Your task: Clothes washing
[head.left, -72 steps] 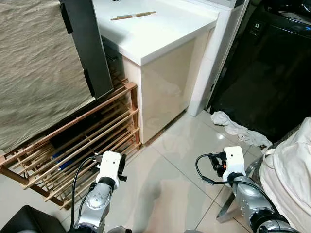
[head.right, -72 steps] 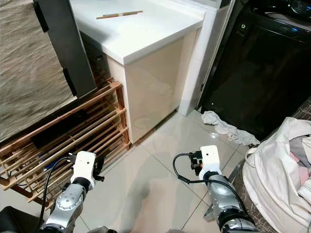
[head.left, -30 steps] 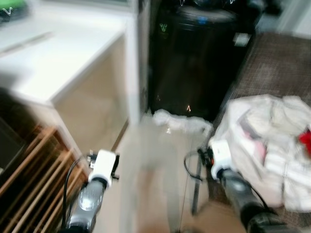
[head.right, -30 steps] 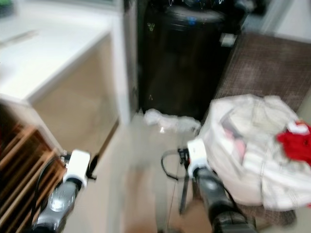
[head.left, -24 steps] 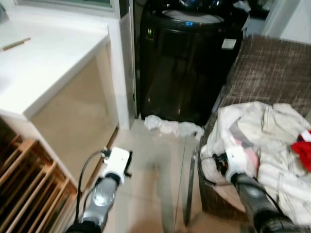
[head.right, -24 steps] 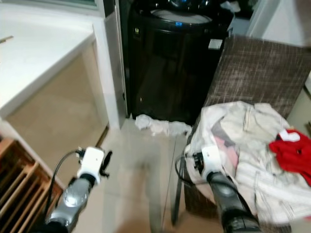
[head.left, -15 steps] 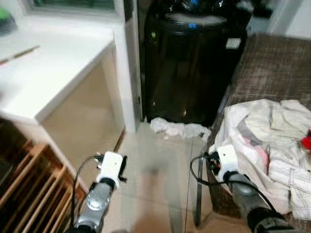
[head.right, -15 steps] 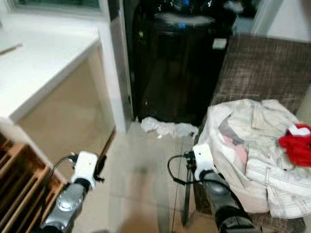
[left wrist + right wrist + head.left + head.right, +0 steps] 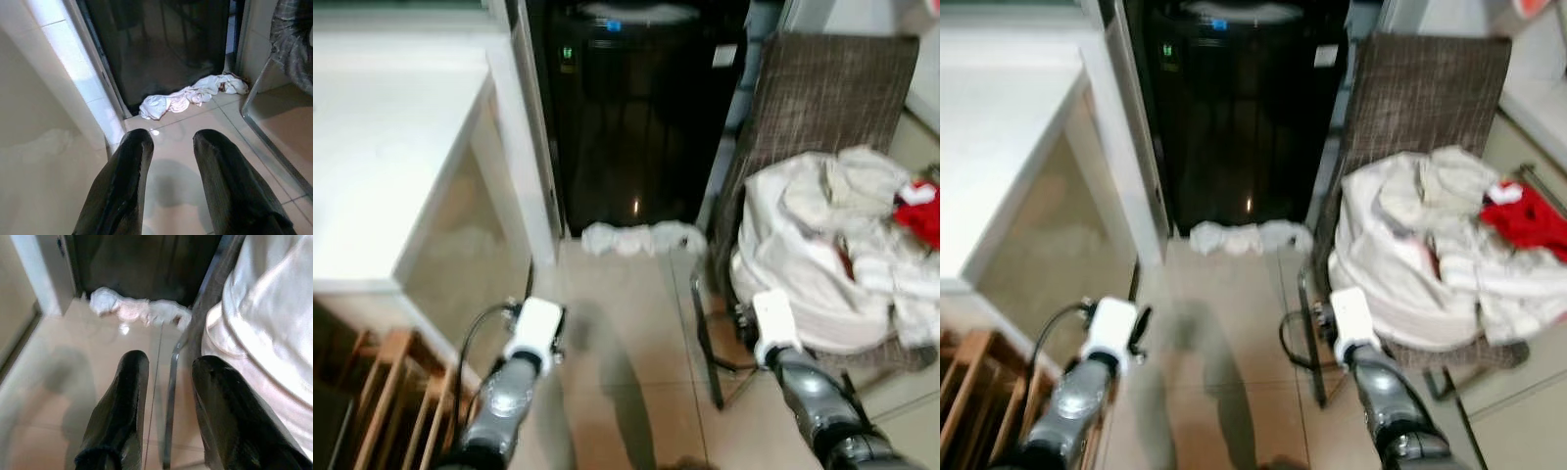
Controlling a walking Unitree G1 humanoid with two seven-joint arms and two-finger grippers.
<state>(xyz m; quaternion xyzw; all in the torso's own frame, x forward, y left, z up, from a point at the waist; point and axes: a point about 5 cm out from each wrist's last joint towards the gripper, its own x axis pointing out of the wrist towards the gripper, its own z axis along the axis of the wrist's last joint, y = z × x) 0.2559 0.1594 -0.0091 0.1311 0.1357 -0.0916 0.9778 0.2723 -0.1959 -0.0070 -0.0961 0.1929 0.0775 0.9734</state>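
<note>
From the head view, the tall black top-loading washing machine (image 9: 641,108) stands ahead with a crumpled white cloth (image 9: 631,238) on the beige tiled floor at its foot, and a heap of pale laundry with a red garment (image 9: 1449,245) is piled on the brown woven chair (image 9: 1430,83) to the right — walking forward could drag that cloth underfoot or knock a chair leg. The left wrist view shows the left gripper (image 9: 168,142) parted and empty, aimed at the cloth yet well apart from it. The right wrist view shows the right gripper (image 9: 168,364) likewise parted and empty, just beside the chair's metal frame (image 9: 171,396) — a reach for the pile might snag there.
</note>
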